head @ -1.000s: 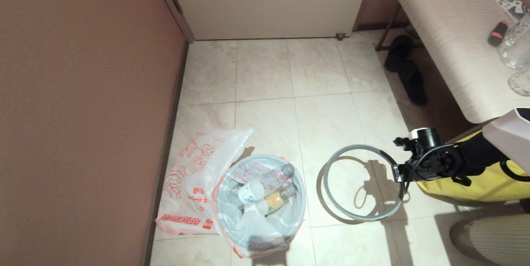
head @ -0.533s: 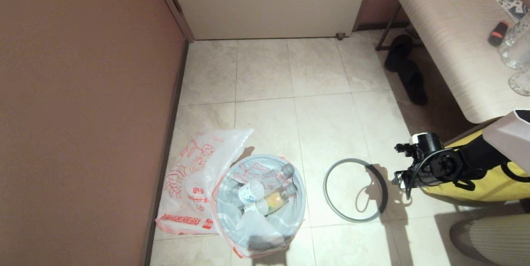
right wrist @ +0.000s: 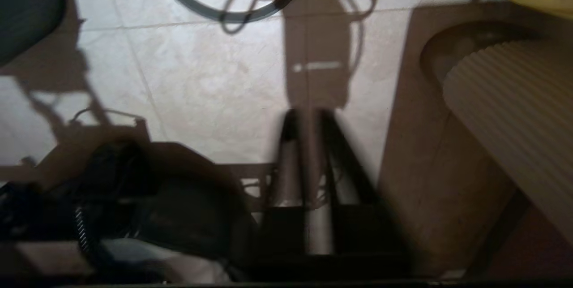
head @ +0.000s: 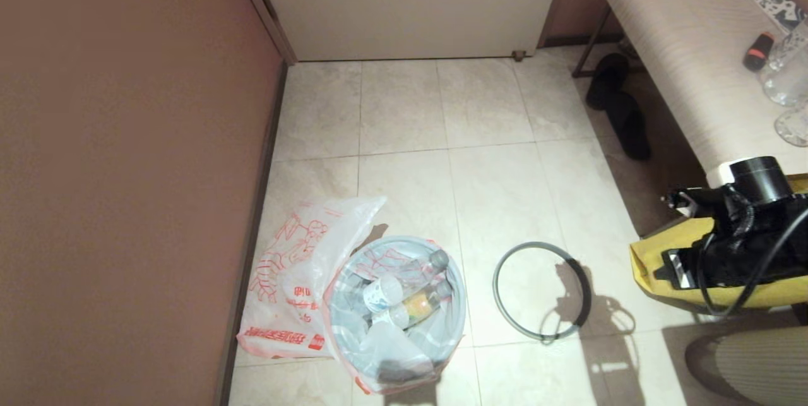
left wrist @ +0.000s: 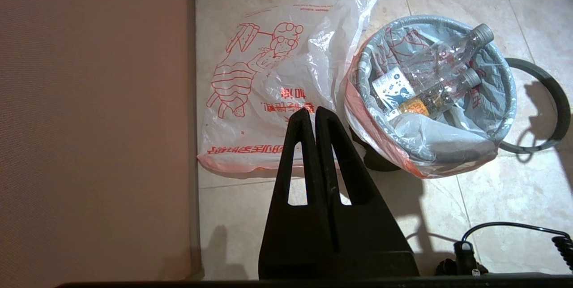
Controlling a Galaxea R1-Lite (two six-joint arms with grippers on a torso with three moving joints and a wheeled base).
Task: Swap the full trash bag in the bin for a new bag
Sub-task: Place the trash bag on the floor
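The full trash bag (head: 396, 317) sits in the bin (left wrist: 376, 162); the grey hoop (head: 541, 291) lies on the floor beside it. The right hand (right wrist: 306, 120), empty and seemingly nearly closed, hangs apart; the left hand (left wrist: 315, 115) is closed. The new bag (head: 287, 280) waits beyond. Next: lifting the full bag out.

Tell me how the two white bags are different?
The full bag sits open in the bin, stuffed with bottles; the new bag lies flat on the floor beside it, against the wall. The full bag shows some red print and a pink-red rim; the new bag has big red drawings and characters. Both are thin, see-through white plastic.
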